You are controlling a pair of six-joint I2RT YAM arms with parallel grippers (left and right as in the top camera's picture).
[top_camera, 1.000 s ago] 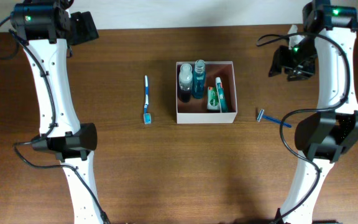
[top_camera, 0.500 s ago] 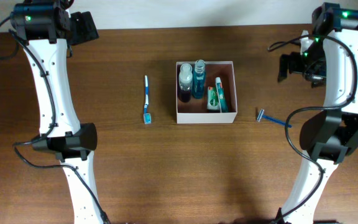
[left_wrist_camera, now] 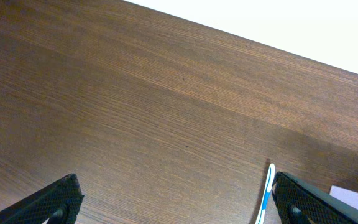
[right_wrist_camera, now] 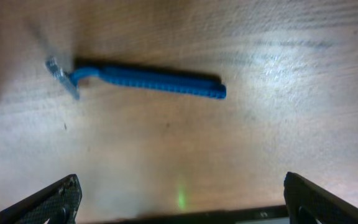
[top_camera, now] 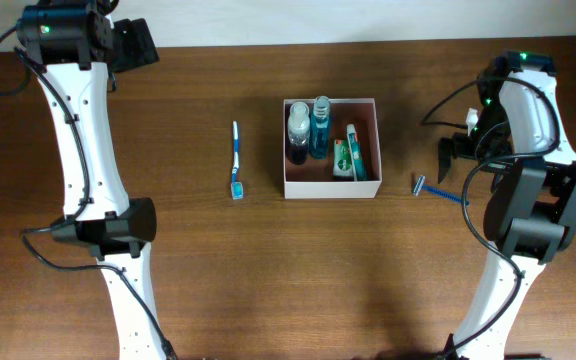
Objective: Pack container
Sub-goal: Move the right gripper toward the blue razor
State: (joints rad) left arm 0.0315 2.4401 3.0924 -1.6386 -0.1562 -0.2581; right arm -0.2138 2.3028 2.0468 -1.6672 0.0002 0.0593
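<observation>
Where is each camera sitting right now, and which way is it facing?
Overhead: fixed above the table, looking straight down; left arm and right arm show, plus container, toothbrush and razor.
Left wrist: angled across bare wood toward the toothbrush; own fingertips at bottom corners.
Right wrist: pointing down at the razor; own fingertips at bottom corners.
Shared: overhead and right wrist both see the razor.
</observation>
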